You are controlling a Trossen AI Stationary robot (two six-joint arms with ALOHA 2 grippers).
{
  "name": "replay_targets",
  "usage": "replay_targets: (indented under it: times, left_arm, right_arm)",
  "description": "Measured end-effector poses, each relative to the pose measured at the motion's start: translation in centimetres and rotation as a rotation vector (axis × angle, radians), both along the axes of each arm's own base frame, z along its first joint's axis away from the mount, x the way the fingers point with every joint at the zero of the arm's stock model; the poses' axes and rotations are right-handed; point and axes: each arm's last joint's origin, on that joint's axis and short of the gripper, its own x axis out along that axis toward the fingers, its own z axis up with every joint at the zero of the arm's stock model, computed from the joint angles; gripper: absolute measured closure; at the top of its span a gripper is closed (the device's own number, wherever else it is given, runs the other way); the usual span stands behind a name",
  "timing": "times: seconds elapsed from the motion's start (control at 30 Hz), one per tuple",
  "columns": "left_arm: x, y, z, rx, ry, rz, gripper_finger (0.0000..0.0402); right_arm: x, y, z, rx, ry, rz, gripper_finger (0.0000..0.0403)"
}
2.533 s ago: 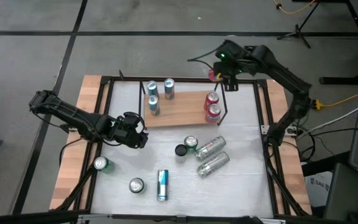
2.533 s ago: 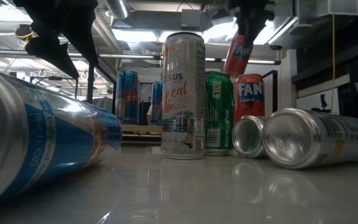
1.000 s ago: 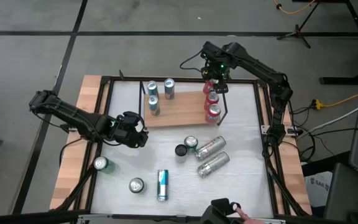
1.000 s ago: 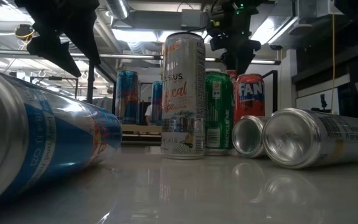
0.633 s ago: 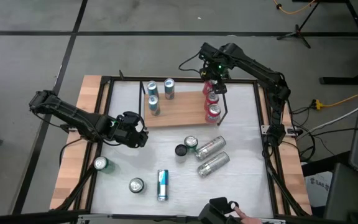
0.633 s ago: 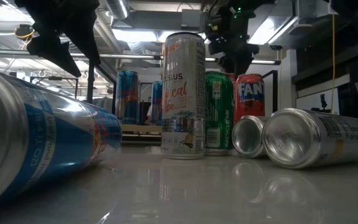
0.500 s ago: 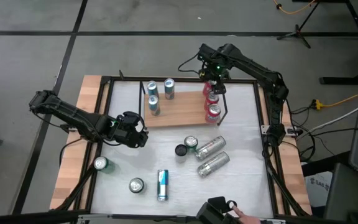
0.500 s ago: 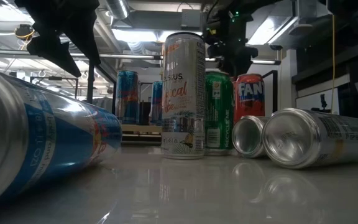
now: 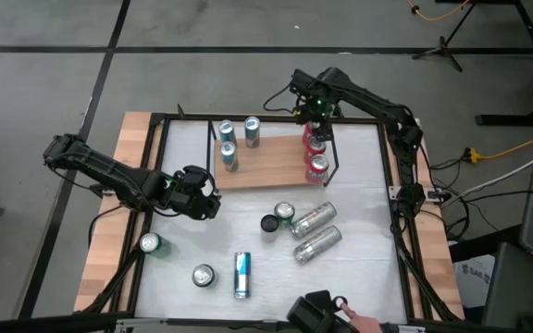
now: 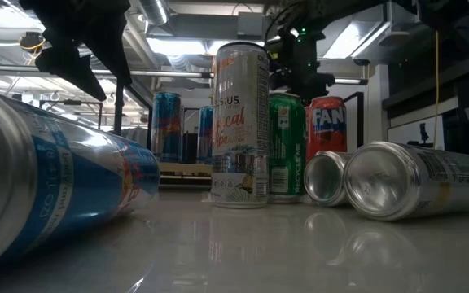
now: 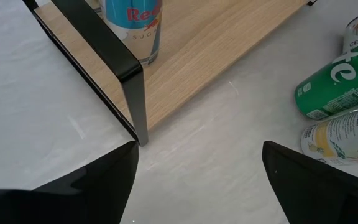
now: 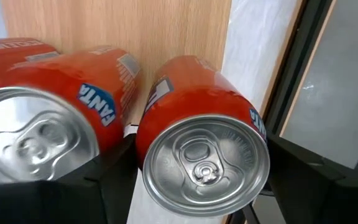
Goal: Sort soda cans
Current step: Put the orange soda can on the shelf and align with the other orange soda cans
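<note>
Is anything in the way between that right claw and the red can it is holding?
Nothing visible. The right gripper sits directly above the red can, its fingers closed on either side of the can's top. A second red can stands close beside it on the wooden board.

The cans [image 12: 201,158] are glossy metal: bare silver tops and smooth printed sides, red [image 9: 317,166], blue [image 10: 63,183] or green [image 11: 334,84]. Two beside the green one are silvery with coloured print. Some stand on a pale wooden board [image 9: 266,166] of matt grain, edged by a black frame [image 11: 98,53] of smooth satin metal. Around the board the tabletop [image 10: 300,244] is white and faintly reflective.
</note>
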Motion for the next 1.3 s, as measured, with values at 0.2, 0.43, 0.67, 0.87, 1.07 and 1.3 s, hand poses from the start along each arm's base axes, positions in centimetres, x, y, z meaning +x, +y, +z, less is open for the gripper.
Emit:
replay_targets:
  times: [0.2, 0.43, 0.67, 0.87, 1.07, 1.3]
  left_arm:
    - [0.0, 0.0, 0.0, 0.0, 0.0, 0.0, 0.0066]
    - [0.0, 0.0, 0.0, 0.0, 0.0, 0.0, 0.0066]
    - [0.0, -0.01, 0.0, 0.0, 0.0, 0.0, 0.0066]
    - [0.0, 0.0, 0.0, 0.0, 0.0, 0.0, 0.0066]
    - [0.0, 0.0, 0.0, 0.0, 0.0, 0.0, 0.0066]
    - [0.0, 0.0, 0.0, 0.0, 0.0, 0.0, 0.0066]
  right_arm:
    - [0.2, -0.1, -0.2, -0.003, -0.005, 0.0, 0.0113]
    - [0.28, -0.08, -0.2, -0.006, -0.011, 0.001, 0.0113]
    - [0.29, -0.09, -0.19, -0.007, -0.012, -0.001, 0.0113]
    - [0.29, -0.09, -0.19, -0.007, -0.012, -0.001, 0.0113]
    - [0.29, -0.09, -0.19, -0.007, -0.012, -0.001, 0.0113]
    - [0.3, -0.1, -0.19, -0.008, -0.013, -0.001, 0.0081]
